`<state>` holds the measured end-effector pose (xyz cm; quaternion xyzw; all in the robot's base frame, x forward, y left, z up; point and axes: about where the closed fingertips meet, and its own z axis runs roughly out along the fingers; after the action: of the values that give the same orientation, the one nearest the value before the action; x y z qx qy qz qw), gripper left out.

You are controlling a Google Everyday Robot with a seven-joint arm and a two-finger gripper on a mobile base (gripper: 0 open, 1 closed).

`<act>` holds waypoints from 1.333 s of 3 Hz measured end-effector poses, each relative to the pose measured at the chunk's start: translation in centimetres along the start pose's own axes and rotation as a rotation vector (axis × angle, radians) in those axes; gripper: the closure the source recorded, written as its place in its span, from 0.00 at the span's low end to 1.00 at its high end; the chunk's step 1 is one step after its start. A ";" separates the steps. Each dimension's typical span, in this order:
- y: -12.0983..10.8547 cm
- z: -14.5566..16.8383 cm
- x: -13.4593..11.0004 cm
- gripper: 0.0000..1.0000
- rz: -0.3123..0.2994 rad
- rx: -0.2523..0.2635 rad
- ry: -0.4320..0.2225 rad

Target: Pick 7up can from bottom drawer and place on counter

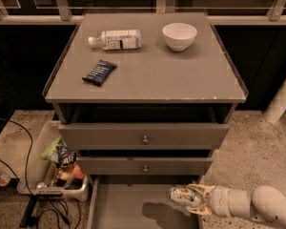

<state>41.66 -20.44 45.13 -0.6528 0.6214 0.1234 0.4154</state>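
Note:
The 7up can (182, 195), silvery-green with red-orange marks, lies on its side in my gripper (189, 196), lifted above the floor of the open bottom drawer (118, 209) at its right side; its shadow falls on the drawer floor below. My arm (250, 204) comes in from the lower right. My gripper is shut on the can. The counter (157, 75) is the grey cabinet top above, with a chipped front edge.
On the counter lie a clear plastic bottle (115, 39) on its side, a white bowl (179, 35) and a dark blue snack packet (99, 72). Two knobbed drawers (144, 136) are shut above the open one. A bin of snacks (57, 163) and cables stand on the floor at left.

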 end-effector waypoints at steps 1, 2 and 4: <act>0.0 0.0 0.0 1.00 0.000 0.000 0.000; -0.6 -1.3 -1.1 1.00 -0.031 0.009 0.033; -5.4 -6.7 -10.7 1.00 -0.189 -0.032 0.055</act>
<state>42.13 -18.11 58.65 -0.7182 0.5662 0.0758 0.3973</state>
